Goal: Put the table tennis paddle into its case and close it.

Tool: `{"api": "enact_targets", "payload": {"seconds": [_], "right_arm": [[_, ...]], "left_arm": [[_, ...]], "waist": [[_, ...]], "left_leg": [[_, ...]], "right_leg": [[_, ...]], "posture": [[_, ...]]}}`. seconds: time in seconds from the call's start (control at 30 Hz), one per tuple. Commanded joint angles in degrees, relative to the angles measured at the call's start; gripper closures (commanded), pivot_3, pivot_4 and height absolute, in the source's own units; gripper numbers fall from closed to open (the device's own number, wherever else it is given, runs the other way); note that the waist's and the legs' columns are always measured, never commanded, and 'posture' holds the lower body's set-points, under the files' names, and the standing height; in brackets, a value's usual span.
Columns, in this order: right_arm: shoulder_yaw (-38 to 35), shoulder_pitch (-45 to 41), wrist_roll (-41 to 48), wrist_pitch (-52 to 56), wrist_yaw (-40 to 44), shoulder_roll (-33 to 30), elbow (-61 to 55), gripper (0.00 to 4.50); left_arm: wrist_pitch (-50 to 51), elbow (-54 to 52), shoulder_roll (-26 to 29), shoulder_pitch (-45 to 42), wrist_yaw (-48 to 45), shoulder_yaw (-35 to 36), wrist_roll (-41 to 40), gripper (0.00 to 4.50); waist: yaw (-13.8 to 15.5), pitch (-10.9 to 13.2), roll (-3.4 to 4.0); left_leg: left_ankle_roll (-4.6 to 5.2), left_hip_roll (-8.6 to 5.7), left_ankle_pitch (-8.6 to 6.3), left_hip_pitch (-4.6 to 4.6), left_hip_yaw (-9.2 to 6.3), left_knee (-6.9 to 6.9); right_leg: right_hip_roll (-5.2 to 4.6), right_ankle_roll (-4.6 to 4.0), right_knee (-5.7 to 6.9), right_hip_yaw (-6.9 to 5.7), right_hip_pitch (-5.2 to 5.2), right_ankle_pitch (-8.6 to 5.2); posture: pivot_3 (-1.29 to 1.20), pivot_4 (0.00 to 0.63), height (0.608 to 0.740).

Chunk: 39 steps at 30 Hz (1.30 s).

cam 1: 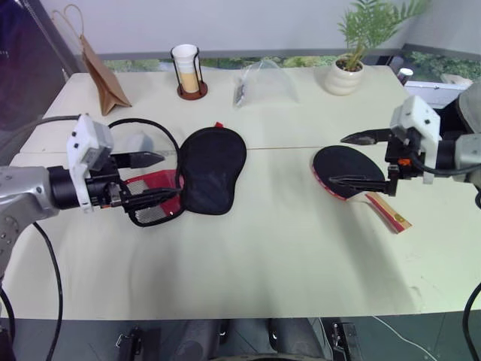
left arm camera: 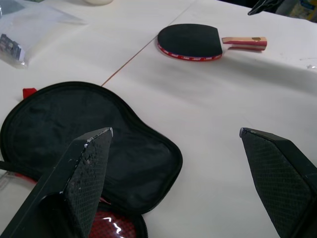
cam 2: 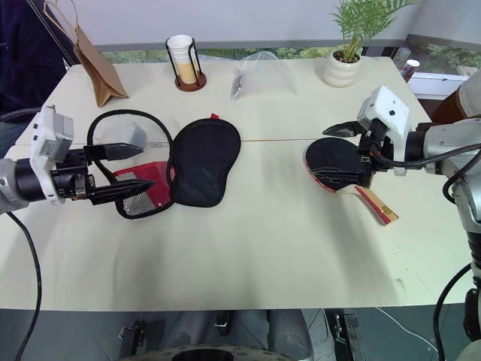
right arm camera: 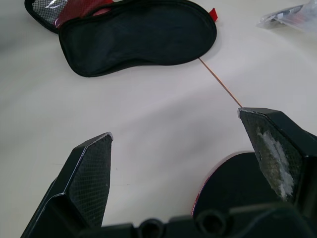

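Under right gripper point(cam 1: 359, 159), paddle point(cam 1: 342, 167) partly hidden

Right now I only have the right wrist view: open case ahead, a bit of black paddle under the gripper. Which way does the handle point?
Observer: The table tennis paddle lies flat on the table; its handle runs toward the robot's edge and to its right, away from the case.
Operator: Am I holding it?
Observer: No. The right gripper is open, hovering over the blade.
Operator: Where's the left arm?
Observer: The left gripper is open too, over the case's red mesh half.
Operator: Anything between paddle and case?
Observer: Nothing there. A clear plastic bag, a cup holder, a paper bag and a potted plant sit along the far edge.
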Motion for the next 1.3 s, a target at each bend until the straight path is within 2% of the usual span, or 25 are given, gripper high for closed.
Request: {"api": "enact_targets", "payload": {"seconds": [0.03, 1.03, 1.2, 1.3], "right_arm": [[-0.7, -1.2, -0.1, -0.8, 0.2, -0.1, -0.4, 0.05], [-0.8, -0.6, 1.3, 2.9, -2.8, 1.8, -3.7, 0.05], [0.9, -0.6, 2.4, 7.3, -6.1, 5.4, -5.9, 0.05], [4.6, -1.3, 3.6, 13.7, -10.8, 10.9, -8.3, 0.05]], "left_arm": [[-0.4, -0.1, 0.5, -0.4, -0.2, 1.9, -0.4, 0.22], [-1.9, 0.7, -1.6, -2.4, -1.0, -0.9, 0.7, 0.22], [-2.2, 0.8, -2.2, -2.5, -0.8, -1.6, 1.2, 0.22], [-2.4, 0.6, -2.7, -2.1, -0.5, -1.9, 1.6, 0.22]], "waist": [[0.0, 0.0, 0.0], [0.0, 0.0, 0.0], [0.0, 0.0, 0.0], [-0.2, 0.0, -0.04]], "left_leg": [[0.0, 0.0, 0.0, 0.0, 0.0, 0.0], [0.0, 0.0, 0.0, 0.0, 0.0, 0.0], [0.02, 0.0, 0.02, 0.0, 0.0, 0.0], [0.03, 0.01, 0.02, 0.0, 0.0, -0.01]], "right_leg": [[0.0, 0.0, 0.0, 0.0, 0.0, 0.0], [0.0, 0.01, 0.0, 0.0, 0.0, 0.01], [0.0, 0.01, 0.01, 0.0, 0.0, 0.01], [0.01, 0.01, 0.02, 0.0, -0.01, 0.01]], "posture": [[0.0, 0.15, 0.734], [0.0, 0.15, 0.734], [0.0, 0.15, 0.734], [0.0, 0.15, 0.734]]}}
